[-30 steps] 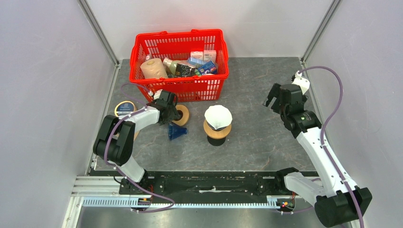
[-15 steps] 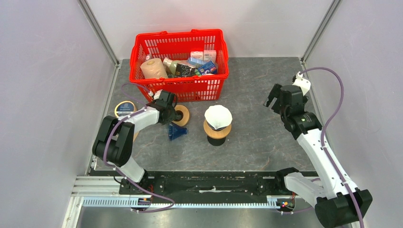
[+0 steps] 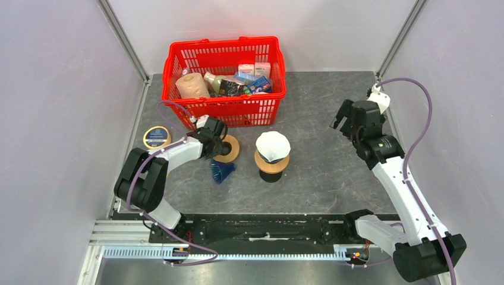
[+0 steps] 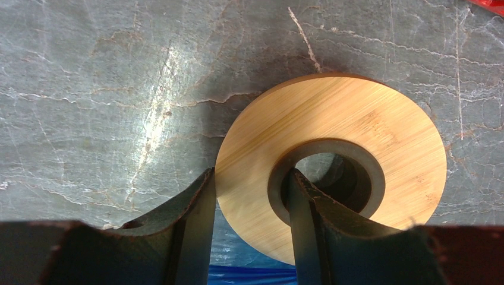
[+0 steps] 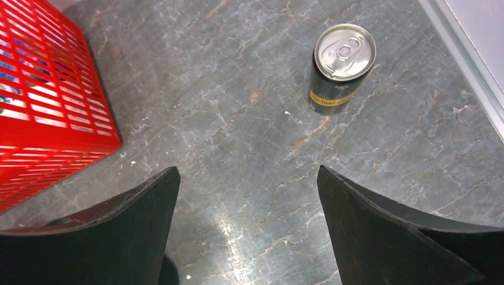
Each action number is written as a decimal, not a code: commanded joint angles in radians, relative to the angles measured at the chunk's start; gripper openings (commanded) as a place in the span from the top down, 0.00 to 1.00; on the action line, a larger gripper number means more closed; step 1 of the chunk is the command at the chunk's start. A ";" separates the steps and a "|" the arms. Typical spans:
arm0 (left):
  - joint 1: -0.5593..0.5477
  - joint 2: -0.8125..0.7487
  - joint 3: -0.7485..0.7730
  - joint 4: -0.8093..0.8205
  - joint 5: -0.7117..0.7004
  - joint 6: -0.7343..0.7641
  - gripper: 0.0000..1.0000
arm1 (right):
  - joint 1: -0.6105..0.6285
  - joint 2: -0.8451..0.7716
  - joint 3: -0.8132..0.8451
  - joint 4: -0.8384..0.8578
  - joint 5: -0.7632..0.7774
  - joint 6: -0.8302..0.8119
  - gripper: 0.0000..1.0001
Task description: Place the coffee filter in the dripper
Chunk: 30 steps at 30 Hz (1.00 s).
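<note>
The white coffee filter (image 3: pixel 273 145) sits as an open cone in the mouth of the dripper (image 3: pixel 271 165), a black cylinder with a tan wooden collar, mid-table. My left gripper (image 3: pixel 218 142) is left of it, shut on the rim of a separate tan wooden ring (image 3: pixel 229 149). In the left wrist view, the left gripper (image 4: pixel 251 175) has one finger outside the ring (image 4: pixel 356 119) and one inside its hole. My right gripper (image 3: pixel 345 120) is open and empty above the table at the right; in the right wrist view the gripper (image 5: pixel 246 169) has only bare table between its fingers.
A blue ribbed cone (image 3: pixel 221 172) lies just in front of the wooden ring, and a strip of it (image 4: pixel 255 278) shows under the ring. A red basket (image 3: pixel 238 113) of groceries stands at the back. A round tin (image 3: pixel 156 136) sits at the left edge. A drink can (image 5: pixel 343 66) stands near the right wall.
My left gripper has shifted slightly right and nearer with the wooden ring, and the blue cone has slid a little nearer. My right arm has drawn slightly back. The filter and dripper have not moved.
</note>
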 commanded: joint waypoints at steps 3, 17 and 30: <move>-0.015 -0.042 -0.027 0.026 -0.034 -0.065 0.81 | -0.003 0.013 0.065 -0.031 -0.026 0.018 0.07; -0.023 -0.158 -0.105 0.114 0.006 -0.036 0.98 | -0.002 0.060 0.102 -0.003 -0.053 0.039 0.08; -0.023 -0.336 -0.143 0.114 0.044 0.011 0.98 | -0.003 -0.007 -0.058 0.239 -0.125 -0.057 0.08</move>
